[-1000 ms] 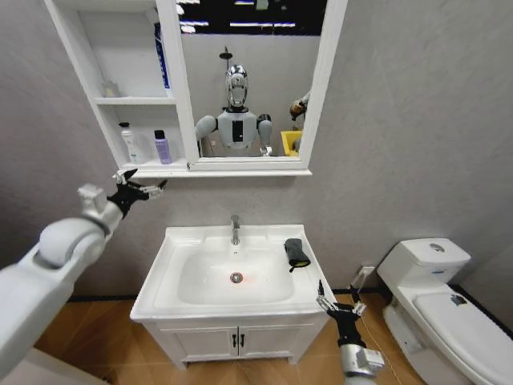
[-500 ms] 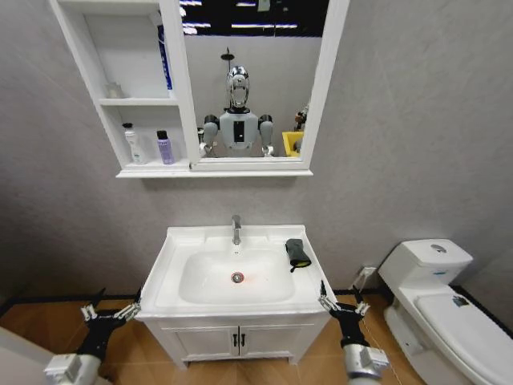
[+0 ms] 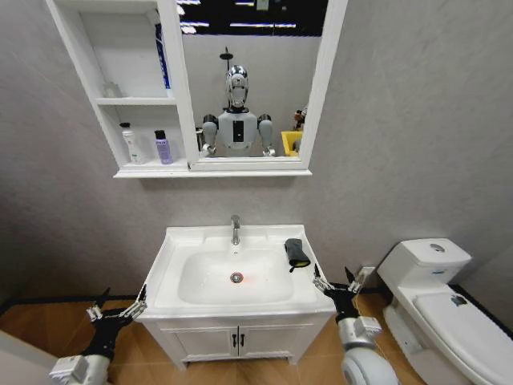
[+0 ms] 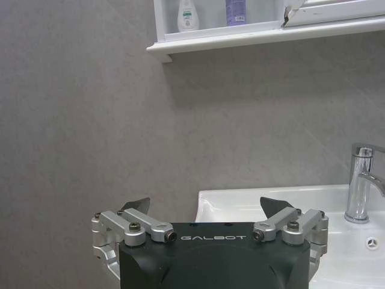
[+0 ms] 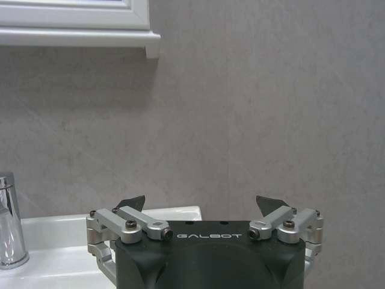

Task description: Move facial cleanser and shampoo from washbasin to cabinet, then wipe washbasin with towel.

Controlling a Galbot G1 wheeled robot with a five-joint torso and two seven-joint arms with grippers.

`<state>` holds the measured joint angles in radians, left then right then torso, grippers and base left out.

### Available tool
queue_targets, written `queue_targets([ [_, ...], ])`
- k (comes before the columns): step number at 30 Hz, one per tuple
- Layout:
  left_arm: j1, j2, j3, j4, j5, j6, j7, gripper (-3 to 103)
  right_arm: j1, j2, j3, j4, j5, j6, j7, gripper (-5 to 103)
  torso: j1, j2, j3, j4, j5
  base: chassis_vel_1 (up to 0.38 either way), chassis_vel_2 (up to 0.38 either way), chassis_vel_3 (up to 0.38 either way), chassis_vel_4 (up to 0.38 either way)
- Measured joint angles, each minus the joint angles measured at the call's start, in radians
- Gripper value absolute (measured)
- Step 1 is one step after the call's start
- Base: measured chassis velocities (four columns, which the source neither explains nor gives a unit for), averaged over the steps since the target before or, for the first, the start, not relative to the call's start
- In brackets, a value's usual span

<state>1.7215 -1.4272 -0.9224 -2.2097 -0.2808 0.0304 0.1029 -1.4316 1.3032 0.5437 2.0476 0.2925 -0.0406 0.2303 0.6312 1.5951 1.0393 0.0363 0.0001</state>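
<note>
The white washbasin (image 3: 168, 301) stands below the wall cabinet (image 3: 86, 72), and the dark folded towel (image 3: 297, 252) lies on its right rim. A white bottle (image 3: 129, 144) and a purple bottle (image 3: 163, 147) stand on the cabinet's lower open shelf; I cannot tell which is the facial cleanser and which the shampoo. My left gripper (image 3: 120, 303) hangs open and empty, low beside the basin's front left corner. At the front right corner my right gripper (image 3: 338, 281) is also open and empty, a little below the towel. The left wrist view shows the left gripper (image 4: 204, 205), both bottles (image 4: 187, 15) (image 4: 235, 11) and the basin rim (image 4: 252, 201). In the right wrist view the right gripper (image 5: 201, 203) faces the basin rim (image 5: 60, 226).
A chrome tap (image 3: 235, 229) rises at the back of the bowl. The white toilet (image 3: 437, 297) stands close on the right. Under the basin is the two-door vanity (image 3: 236, 341). The mirror (image 3: 248, 80) reflects the robot. A grey wall runs behind everything.
My left arm came down from just under the cabinet shelf to the basin's front left corner. The right gripper rose slightly beside the front right corner.
</note>
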Motion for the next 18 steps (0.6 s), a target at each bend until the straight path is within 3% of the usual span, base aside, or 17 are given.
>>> queue_targets([
  [6,0.001,0.003,0.002,0.001,-0.002,0.002,-0.001,100,0.196,-0.039,-0.049,-0.109,0.128,-0.122,0.021,100,0.000,0.000,0.000,0.0001,0.0001,0.000,0.000,0.000,0.000],
  [11,0.001,0.005,0.003,0.002,-0.004,0.002,-0.001,100,0.421,-0.095,-0.163,-0.289,0.233,-0.230,0.044,100,0.000,0.000,0.000,0.0006,-0.0002,0.000,0.000,0.000,0.000],
  [18,0.001,0.006,0.003,0.003,-0.004,0.003,-0.002,100,0.594,-0.079,-0.268,-0.507,0.294,-0.299,0.068,100,0.000,0.000,0.000,0.0004,-0.0001,0.000,0.000,0.000,0.000],
])
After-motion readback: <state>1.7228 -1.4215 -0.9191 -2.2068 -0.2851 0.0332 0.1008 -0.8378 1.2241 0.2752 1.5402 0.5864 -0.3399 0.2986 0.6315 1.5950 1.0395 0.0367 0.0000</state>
